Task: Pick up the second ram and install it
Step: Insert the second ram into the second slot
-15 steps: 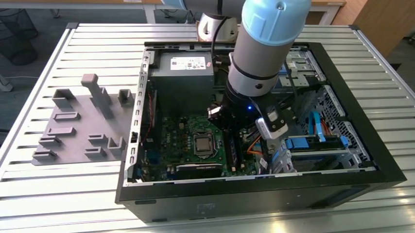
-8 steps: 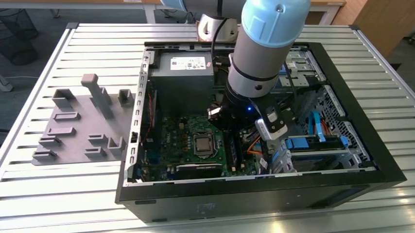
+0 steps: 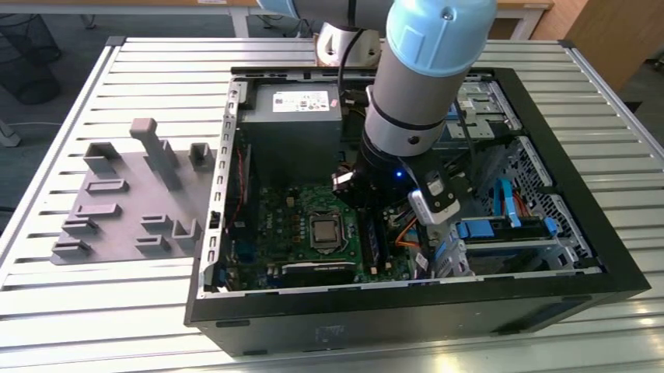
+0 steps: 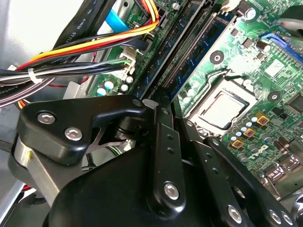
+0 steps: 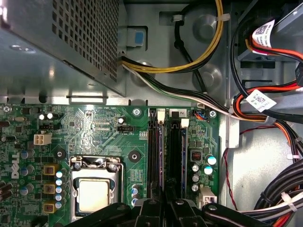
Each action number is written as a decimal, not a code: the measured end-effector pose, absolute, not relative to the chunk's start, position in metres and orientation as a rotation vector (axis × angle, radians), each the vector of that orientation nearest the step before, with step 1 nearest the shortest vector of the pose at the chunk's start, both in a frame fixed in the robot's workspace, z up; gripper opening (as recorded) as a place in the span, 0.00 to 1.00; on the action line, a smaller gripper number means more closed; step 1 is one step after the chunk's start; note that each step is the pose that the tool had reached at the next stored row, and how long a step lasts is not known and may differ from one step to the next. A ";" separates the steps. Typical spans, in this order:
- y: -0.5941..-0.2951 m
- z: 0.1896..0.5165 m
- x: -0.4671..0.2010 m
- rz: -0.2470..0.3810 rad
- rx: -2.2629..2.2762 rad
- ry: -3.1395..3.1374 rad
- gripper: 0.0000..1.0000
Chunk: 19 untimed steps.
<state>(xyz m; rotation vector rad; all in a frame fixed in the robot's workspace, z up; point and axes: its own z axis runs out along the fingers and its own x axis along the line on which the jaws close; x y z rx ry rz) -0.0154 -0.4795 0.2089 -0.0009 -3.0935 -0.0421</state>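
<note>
My claw (image 4: 163,106) is down inside the open PC case (image 3: 581,233), poised right over the memory slots (image 5: 165,156) beside the CPU socket (image 5: 97,194). Both fingers sit drawn in close, tips nearly together, lined up along the slot direction. I judge that is so the board edge drops straight into the channel w/o twisting.

The second ram (image 4: 189,52): I read it as the thin stick standing on edge in the slot just ahead of my fingertips, running away from the claw toward the case wall. Can't tell if my tips grip its near end or just press on top; linkage hides the contact. Looks seated or nearly so, judging from how low it sits.

Wire bundle (image 4: 71,61), yellow/red/black, hangs off to one side of the claw, close but not touching. PSU box (image 5: 57,42) lies beyond the slots, well apart.

Gray fixture plate (image 3: 130,210) sits outside the case on the slatted table (image 3: 124,311), far from me.
</note>
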 end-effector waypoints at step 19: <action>-0.479 0.211 -0.018 -0.041 -0.010 -3.093 0.14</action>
